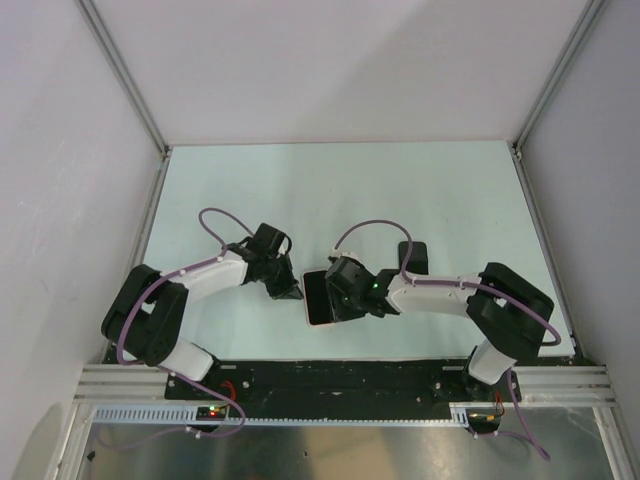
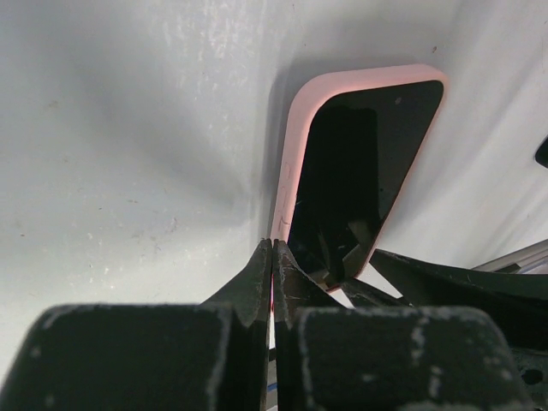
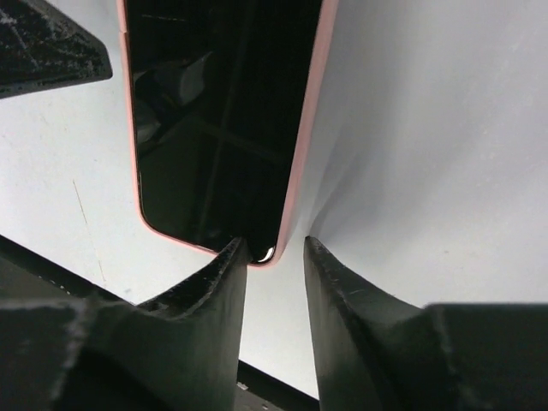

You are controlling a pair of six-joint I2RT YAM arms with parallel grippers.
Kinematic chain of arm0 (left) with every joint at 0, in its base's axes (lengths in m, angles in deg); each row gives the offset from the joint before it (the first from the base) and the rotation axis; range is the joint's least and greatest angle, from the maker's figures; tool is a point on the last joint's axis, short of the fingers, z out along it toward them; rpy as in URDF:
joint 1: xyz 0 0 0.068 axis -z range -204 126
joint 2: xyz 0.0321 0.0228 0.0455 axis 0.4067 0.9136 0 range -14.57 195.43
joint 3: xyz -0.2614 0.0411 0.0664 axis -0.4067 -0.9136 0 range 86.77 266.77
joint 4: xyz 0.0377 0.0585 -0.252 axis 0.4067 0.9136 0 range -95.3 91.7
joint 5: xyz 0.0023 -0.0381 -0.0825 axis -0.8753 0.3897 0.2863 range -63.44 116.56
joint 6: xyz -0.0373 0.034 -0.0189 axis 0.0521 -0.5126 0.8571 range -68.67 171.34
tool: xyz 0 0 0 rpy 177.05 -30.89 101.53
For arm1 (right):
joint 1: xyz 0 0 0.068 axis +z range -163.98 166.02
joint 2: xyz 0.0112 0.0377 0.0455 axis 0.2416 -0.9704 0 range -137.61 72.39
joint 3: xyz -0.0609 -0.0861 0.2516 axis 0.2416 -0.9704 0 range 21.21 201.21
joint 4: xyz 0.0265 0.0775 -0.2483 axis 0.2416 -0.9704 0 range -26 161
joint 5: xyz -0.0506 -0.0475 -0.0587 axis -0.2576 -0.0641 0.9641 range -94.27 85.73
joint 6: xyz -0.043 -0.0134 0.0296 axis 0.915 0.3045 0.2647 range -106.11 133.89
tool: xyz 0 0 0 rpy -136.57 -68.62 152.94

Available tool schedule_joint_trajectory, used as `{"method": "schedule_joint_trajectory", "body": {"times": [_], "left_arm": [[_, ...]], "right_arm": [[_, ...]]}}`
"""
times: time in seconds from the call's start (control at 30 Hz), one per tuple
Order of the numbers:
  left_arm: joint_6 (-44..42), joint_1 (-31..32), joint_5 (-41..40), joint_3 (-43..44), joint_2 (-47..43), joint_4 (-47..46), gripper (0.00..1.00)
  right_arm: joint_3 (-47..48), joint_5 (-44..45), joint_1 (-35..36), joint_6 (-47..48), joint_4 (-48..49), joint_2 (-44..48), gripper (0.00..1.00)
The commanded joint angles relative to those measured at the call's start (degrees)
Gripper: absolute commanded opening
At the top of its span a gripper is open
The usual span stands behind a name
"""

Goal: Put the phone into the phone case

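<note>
Phone (image 1: 316, 292) lies flat, screen up, on the table (image 1: 350, 190) between the two arms, inside the pink phone case (image 2: 289, 137); looks largely seated, corners unconfirmed. Left gripper (image 2: 272, 248) fingers closed, tips meeting at the case's near rim; cannot tell if any rim is nipped between them. Right gripper (image 3: 272, 245) fingers apart, straddling the case's end corner, one tip over the glass edge. Phone likely stiff, fairly heavy, with slick, scratch-prone glass; case soft, rubbery and grippy, its lip will flex. Best contact: press on the screen near the edges, hold the case by its side walls, avoid sliding fingertips on the glass.
</note>
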State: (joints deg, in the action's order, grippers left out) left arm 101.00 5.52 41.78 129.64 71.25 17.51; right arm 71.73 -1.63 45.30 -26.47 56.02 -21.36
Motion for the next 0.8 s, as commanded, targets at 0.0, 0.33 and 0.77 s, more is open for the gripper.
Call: {"method": "schedule_joint_trajectory", "body": {"times": [0.0,0.33,0.77], "left_arm": [[0.16,0.0,-0.01,0.87,-1.01,-1.16,0.0],[-2.05,-6.56,-0.55,1.98,-7.39,1.19,0.05],[-6.14,-14.98,-0.94,1.36,-14.78,5.7,0.25]], "right_arm": [[0.7,3.53,0.44,0.97,-3.19,-0.45,0.45],[12.9,9.09,-0.45,2.32,-8.69,-2.5,0.76],[26.15,17.28,2.66,0.14,-17.14,-15.32,0.93]]}}
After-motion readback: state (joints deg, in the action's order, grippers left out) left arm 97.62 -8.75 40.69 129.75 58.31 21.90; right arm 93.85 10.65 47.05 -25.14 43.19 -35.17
